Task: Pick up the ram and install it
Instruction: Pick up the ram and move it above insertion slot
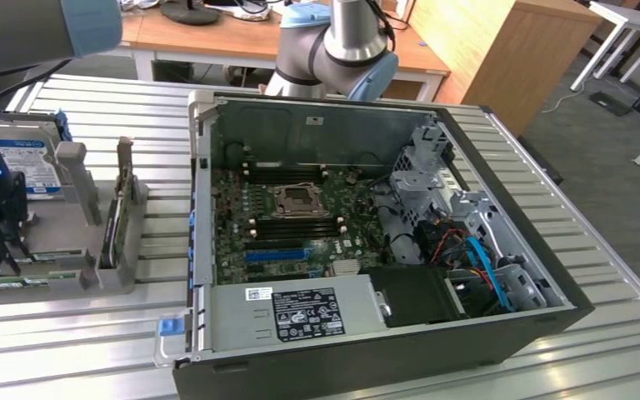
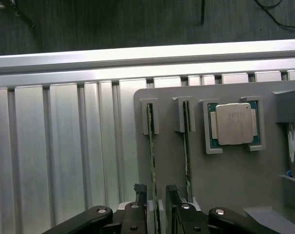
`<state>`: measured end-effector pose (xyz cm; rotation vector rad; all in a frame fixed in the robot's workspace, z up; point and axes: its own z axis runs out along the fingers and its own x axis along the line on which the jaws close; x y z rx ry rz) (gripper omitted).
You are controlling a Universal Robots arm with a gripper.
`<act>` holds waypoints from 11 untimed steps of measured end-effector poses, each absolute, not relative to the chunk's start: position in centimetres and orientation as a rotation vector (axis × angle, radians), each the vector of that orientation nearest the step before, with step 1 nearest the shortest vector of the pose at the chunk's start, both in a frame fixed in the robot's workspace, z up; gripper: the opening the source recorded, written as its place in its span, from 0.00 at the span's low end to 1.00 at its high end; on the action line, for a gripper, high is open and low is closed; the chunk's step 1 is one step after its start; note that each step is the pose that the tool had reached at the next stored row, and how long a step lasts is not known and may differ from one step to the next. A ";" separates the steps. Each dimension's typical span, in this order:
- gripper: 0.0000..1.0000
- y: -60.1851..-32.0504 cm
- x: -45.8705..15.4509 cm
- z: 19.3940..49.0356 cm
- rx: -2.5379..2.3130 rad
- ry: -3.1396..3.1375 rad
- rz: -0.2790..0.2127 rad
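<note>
the ram (image 2: 151,146), a thin green circuit-board stick seen edge-on, stands upright in a narrow slot of a flat grey plastic holder (image 2: 225,185). the gripper (image 2: 155,191) is right over the stick's near end. its two black fingers (image 2: 140,192) are spread, one on each side of the board with a slim gap between them; it is not clear whether either pad touches it. a second stick (image 2: 187,146) of the same shape stands in the next slot, just beside the first and parallel to it. past that, a square cpu (image 2: 233,124) with a dull metal lid lies flat in a shallow pocket of the holder.

the holder rests on a table (image 2: 64,156) of ribbed, brushed aluminium slats. in the exterior view the holder is at the left, with a boxy silver hard drive (image 1: 20,162) bearing a blue-and-white label standing at its back. to the exterior view's right lies an open black and grey metal computer case (image 1: 297,133). inside it are a green motherboard (image 1: 297,229), a bright blue slot (image 1: 276,252) and a grey power supply (image 1: 297,312) with a black label.
</note>
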<state>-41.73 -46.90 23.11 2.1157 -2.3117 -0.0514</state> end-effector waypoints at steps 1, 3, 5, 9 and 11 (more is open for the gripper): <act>0.30 -46.9 -41.7 23.0 2.116 -2.312 -0.051; 0.30 -46.9 -41.7 22.9 2.116 -2.312 -0.051; 0.30 -46.9 -41.7 22.7 2.116 -2.312 -0.051; 0.30 -46.9 -41.7 22.4 2.116 -2.312 -0.051; 0.30 -46.9 -41.7 22.2 2.116 -2.312 -0.051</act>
